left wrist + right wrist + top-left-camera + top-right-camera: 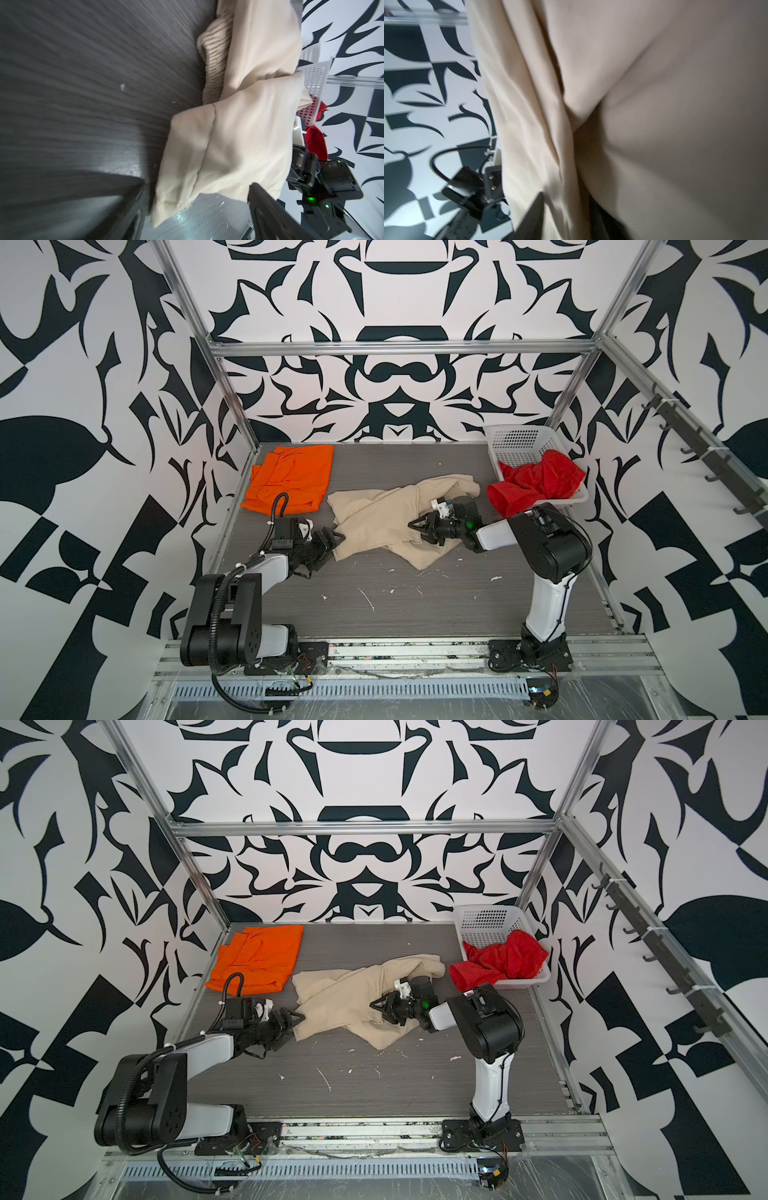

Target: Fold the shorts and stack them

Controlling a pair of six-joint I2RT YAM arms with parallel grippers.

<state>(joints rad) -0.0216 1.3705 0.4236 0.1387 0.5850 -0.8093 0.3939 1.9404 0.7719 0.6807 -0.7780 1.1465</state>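
The beige shorts [382, 514] [345, 998] lie crumpled mid-table. My right gripper [417, 532] [380, 1009] sits on their right part, its fingers closing on a raised fold of beige cloth [566, 199]. At their left edge my left gripper [332, 541] [297, 1021] is open, and a beige corner [166, 199] lies between its spread fingers without being gripped. Folded flat at the back left are the orange shorts [291, 477] [257, 959]. The red shorts [536, 481] [498, 961] spill over the front rim of the basket.
The white perforated basket [515, 441] [486, 919] stands at the back right corner against the frame post. Metal frame rails border the grey table [415, 605] on the left, right and back. White scuffs mark the table's front half.
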